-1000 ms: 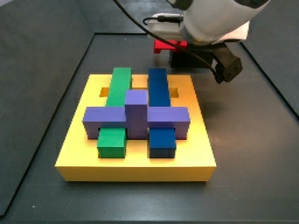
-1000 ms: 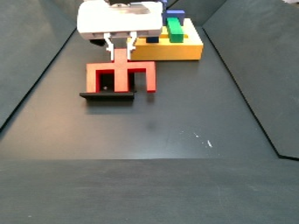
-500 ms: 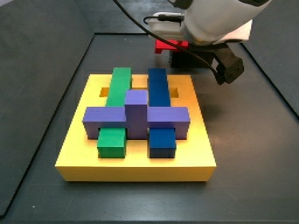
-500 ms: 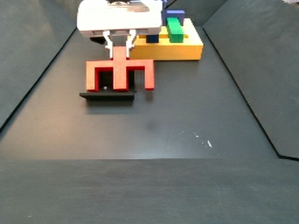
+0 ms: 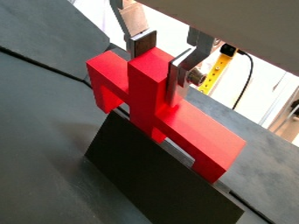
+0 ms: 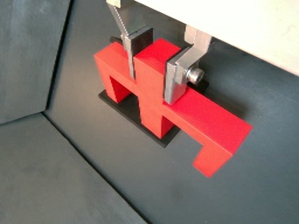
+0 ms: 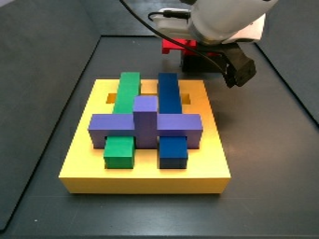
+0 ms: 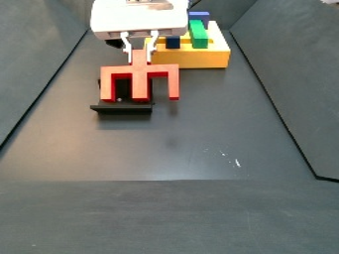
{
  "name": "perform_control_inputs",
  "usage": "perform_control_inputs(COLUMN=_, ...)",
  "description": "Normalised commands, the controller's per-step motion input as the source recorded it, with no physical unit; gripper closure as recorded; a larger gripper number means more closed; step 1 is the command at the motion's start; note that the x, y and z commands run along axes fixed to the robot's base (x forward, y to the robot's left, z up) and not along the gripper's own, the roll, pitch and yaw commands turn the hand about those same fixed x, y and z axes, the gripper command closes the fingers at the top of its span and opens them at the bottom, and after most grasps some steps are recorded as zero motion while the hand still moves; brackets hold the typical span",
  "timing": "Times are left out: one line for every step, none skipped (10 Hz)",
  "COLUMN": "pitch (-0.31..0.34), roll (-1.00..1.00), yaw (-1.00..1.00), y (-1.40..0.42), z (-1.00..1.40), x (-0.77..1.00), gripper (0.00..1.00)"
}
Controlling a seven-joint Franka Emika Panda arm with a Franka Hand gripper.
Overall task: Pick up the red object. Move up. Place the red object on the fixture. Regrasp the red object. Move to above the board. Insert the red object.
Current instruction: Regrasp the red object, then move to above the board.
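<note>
— Starting with a wrist view: what do the fingers have?
— The gripper (image 5: pixel 165 59) stands over the red object (image 5: pixel 158 105), its silver fingers (image 5: pixel 184 73) on either side of the central stub. Both plates look pressed to the stub's faces, so it seems closed on the piece. Under the fingers the bar runs crosswise, prongs dropping toward the fixture (image 5: pixel 146 179), a dark slab beneath

— And in a wrist view from the opposite angle?
— Same grip: the gripper (image 6: pixel 156 59) straddles the stub of the red object (image 6: pixel 163 109), one finger (image 6: pixel 179 77) flat against it. The fixture's (image 6: pixel 122 101) base shows just below the piece, between the prongs

— Going to a side view with the slab up front?
— The board (image 7: pixel 145 175) lies near the camera with green, blue and purple blocks on it. Beyond it, the gripper (image 7: pixel 197 58) is mostly hidden by the arm; only a bit of the red object (image 7: pixel 178 43) shows, fingers not visible

— And a side view from the far end?
— The gripper (image 8: pixel 141 49) rises holding the stub of the red object (image 8: pixel 139 80), which is just over the fixture (image 8: pixel 123 104). The board (image 8: pixel 203 54) is behind the fingers, just apart from the piece
</note>
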Motion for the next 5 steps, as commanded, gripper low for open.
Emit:
perform_control_inputs(pitch=0.0, roll=0.0, yaw=0.0, y=0.0, z=0.0, x=0.0, gripper=1.0)
perform_control_inputs(pitch=0.0, roll=0.0, yaw=0.0, y=0.0, z=1.4, x=0.0, gripper=1.0)
perform_control_inputs(pitch=0.0, roll=0.03, yaw=-0.06, y=-0.01, z=1.4, x=-0.02, gripper=1.0)
perform_control_inputs(pitch=0.002, roll=-0.02, yaw=-0.06, y=-0.01, z=1.4, x=-0.05, gripper=1.0)
perform_control_inputs(pitch=0.023, roll=0.0, yaw=-0.05, y=0.0, z=1.4, x=-0.04, gripper=1.0)
